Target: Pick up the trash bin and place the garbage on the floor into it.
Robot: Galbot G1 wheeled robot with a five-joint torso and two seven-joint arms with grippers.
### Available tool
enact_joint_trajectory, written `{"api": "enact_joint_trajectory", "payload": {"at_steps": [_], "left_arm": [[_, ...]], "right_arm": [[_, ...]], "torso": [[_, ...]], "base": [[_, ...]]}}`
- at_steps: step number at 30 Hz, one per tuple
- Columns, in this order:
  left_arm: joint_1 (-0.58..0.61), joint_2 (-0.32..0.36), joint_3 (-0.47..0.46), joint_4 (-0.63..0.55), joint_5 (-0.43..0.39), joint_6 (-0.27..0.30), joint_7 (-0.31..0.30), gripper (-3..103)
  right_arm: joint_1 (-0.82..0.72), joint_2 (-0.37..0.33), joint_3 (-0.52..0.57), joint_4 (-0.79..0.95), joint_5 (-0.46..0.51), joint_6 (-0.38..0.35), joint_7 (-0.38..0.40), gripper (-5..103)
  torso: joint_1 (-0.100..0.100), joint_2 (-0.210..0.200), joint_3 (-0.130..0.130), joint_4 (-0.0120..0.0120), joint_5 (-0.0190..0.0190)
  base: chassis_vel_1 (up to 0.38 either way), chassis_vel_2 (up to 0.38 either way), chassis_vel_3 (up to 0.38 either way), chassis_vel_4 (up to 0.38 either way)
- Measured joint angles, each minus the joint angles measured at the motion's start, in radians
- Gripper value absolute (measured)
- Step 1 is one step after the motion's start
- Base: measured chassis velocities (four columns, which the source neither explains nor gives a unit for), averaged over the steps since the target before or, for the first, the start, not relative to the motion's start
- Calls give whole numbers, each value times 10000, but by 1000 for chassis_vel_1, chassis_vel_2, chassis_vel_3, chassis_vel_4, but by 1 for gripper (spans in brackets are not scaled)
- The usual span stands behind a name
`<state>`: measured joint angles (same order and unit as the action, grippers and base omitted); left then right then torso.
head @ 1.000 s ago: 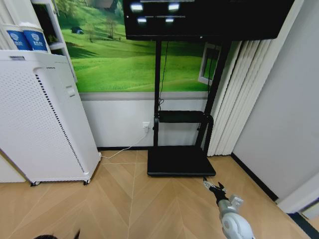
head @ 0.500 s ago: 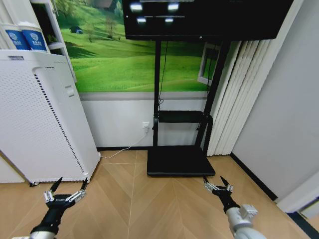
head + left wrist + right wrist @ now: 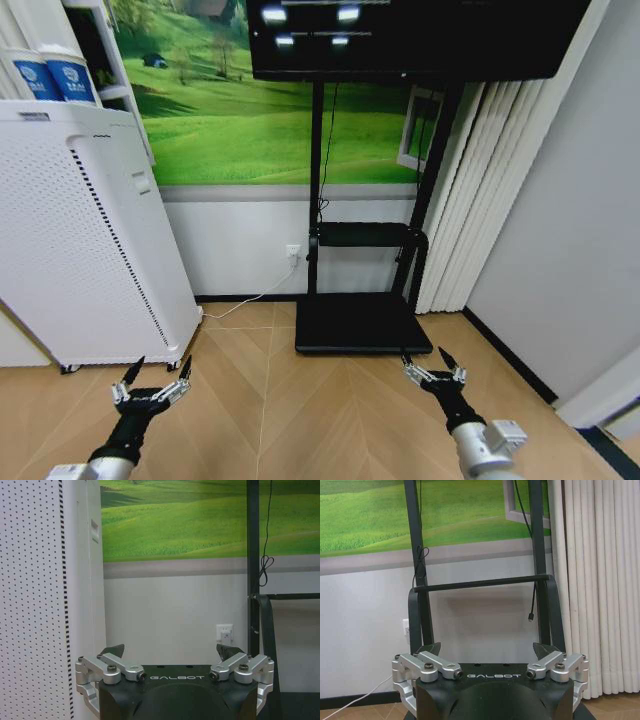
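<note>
Two grippers, left gripper (image 3: pixel 151 386) and right gripper (image 3: pixel 432 368), hovered well above the floor (image 3: pixel 300 420), fingers spread wide, arms cut off below.

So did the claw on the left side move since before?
Yes. The left claw has come up and forward into the head view, open, now close to the tall white perforated appliance.

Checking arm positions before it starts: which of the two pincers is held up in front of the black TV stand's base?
The right pincer, open, tips just before the stand's black base plate. The left pincer, also open, is over bare wood floor beside the white perforated appliance.
</note>
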<state>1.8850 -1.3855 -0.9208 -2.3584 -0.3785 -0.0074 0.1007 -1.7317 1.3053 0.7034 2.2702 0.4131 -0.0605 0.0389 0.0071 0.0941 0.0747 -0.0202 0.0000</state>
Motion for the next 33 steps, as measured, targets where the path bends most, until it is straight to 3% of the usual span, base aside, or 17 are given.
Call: {"api": "enact_joint_trajectory", "payload": {"at_steps": [11, 33], "left_arm": [[14, -1, -12, 11, 0, 1, 7, 100], [25, -4, -23, 21, -2, -2, 24, 100]], "right_arm": [[15, -5, -6, -37, 14, -7, 11, 100], [30, -12, -7, -66, 36, -8, 19, 100]], "torso": [[13, 110, 92, 0, 0], [244, 1060, 815, 0, 0]], "base": [[0, 0, 0, 0], [0, 0, 0, 0]]}}
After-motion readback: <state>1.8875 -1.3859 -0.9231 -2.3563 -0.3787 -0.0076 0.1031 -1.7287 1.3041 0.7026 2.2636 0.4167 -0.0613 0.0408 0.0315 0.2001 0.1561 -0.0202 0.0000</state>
